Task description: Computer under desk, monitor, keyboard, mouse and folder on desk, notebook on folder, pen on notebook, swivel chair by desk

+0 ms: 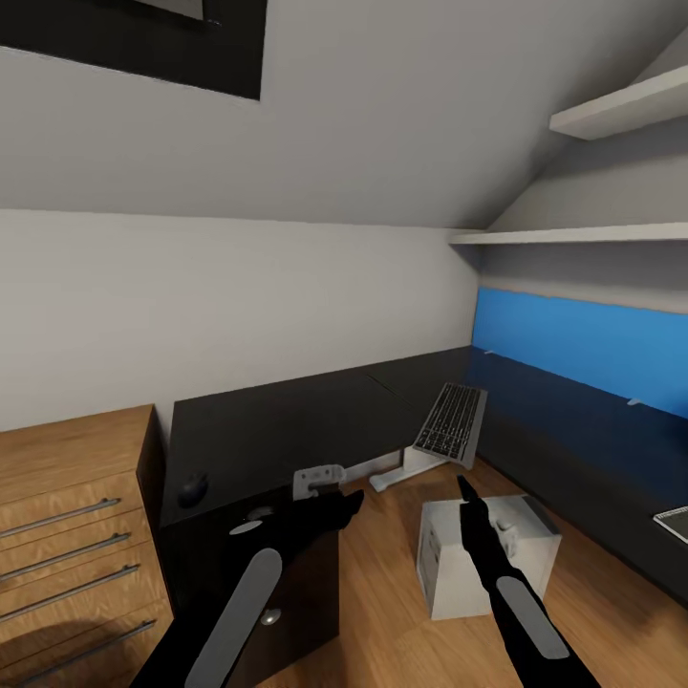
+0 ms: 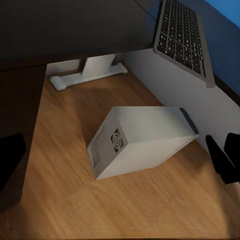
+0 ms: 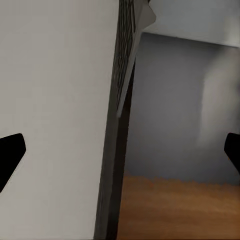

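Computer (image 1: 483, 564) is lying on the floor at 5 o'clock, beside desk (image 1: 287, 420) | keyboard (image 1: 451, 420) is leaning tilted at 4 o'clock | both grippers, left gripper (image 1: 330, 502) and right gripper (image 1: 468, 492), are hovering with fingers apart, probably approaching the computer.

**Both arms reach forward, jaws spread**

The left arm (image 1: 250, 583) stretches forward and slightly inward, its gripper (image 1: 336, 504) level. The right arm (image 1: 511, 592) angles forward, its gripper (image 1: 468, 492) pointing ahead. In both wrist views the black fingertips (image 3: 11, 152) sit wide apart, holding nothing.
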### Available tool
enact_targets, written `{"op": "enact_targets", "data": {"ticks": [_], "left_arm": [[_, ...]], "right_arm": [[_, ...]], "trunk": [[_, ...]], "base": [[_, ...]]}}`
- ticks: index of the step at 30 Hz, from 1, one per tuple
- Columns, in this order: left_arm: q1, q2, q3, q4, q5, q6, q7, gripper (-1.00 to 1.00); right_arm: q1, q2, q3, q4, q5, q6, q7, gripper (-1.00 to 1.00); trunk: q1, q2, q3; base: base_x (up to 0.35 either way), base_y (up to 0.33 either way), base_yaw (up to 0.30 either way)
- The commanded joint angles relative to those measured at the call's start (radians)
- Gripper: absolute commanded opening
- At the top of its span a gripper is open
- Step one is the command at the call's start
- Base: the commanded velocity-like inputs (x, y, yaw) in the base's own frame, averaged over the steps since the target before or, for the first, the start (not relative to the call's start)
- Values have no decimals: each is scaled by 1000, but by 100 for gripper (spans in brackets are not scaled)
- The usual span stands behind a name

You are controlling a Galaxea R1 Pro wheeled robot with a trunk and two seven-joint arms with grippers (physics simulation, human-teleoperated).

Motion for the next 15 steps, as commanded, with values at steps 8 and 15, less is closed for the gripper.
{"op": "enact_targets", "data": {"ticks": [8,15], "left_arm": [[-1,1,-13,2,10,2,11,100],[-1,1,-54,2,7,2,13,100]], "right_arm": [[-1,-3,0,3,-41,5,4,100],[-2,-3,-2,10,-41,2,2,100]], "trunk": [[0,-1,-1],[0,-1,-1]], "base": [[141,0,0],[158,0,0]]}}
